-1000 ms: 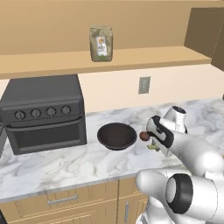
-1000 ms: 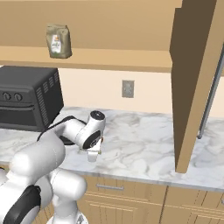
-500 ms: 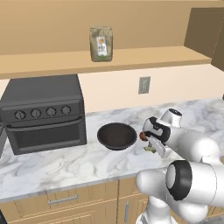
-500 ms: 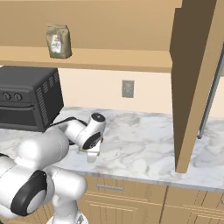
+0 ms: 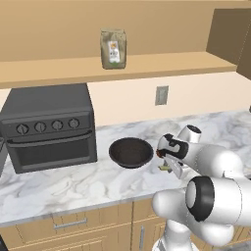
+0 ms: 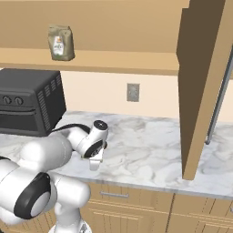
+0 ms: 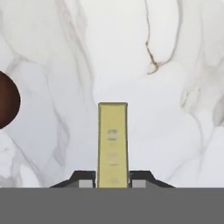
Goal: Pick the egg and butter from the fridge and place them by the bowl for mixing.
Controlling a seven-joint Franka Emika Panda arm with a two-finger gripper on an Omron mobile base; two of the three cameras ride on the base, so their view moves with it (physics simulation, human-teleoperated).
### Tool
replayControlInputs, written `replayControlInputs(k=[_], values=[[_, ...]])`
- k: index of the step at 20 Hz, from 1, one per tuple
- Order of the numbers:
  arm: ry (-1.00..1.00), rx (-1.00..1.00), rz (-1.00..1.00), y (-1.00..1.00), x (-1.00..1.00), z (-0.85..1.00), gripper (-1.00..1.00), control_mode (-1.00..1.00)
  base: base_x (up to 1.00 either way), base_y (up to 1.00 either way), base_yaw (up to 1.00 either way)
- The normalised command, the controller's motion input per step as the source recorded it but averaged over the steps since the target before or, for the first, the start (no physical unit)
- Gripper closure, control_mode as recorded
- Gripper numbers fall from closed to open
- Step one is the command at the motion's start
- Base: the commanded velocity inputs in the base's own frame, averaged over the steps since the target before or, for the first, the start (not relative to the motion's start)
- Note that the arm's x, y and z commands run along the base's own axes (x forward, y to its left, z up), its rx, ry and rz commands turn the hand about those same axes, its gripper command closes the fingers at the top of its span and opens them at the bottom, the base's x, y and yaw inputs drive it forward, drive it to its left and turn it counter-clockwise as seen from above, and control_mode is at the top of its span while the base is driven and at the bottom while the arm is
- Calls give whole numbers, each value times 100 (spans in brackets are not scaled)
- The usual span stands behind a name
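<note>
My gripper point(image 7: 113, 183) is shut on the butter point(image 7: 113, 144), a thin yellow stick that points away from the hand, just above the marble counter point(image 7: 166, 109). From the left base view the gripper point(image 5: 169, 166) hangs low over the counter, right of the dark bowl point(image 5: 131, 152), with an olive tip of butter point(image 5: 165, 168) showing under it. A small brown rounded thing, seemingly the egg point(image 5: 159, 153), lies between bowl and gripper, and the egg point(image 7: 6, 106) shows at the hand view's left edge. A wall cabinet's beige door panel point(image 6: 200, 91) hangs at the right.
A dark grey countertop oven point(image 5: 49, 127) stands left of the bowl. A paper bag point(image 5: 113, 48) sits on the wooden shelf above. A wall outlet point(image 5: 161, 95) is behind the counter. Open marble stretches right of the gripper point(image 6: 94, 164) toward the cabinet door.
The gripper has come down a little toward the counter beside the bowl, still holding the butter. The bowl and the egg have not moved.
</note>
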Motion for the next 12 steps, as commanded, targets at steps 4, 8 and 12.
replayControlInputs(k=[4, 8, 12], values=[[-5, 0, 0, 2, 1, -5, 100, -100, 0, 0, 0], [-1, 0, 0, 1, 9, -2, 100, -100, 0, 0, 0], [0, 2, -1, 5, 15, -1, 100, -100, 0, 0, 0]])
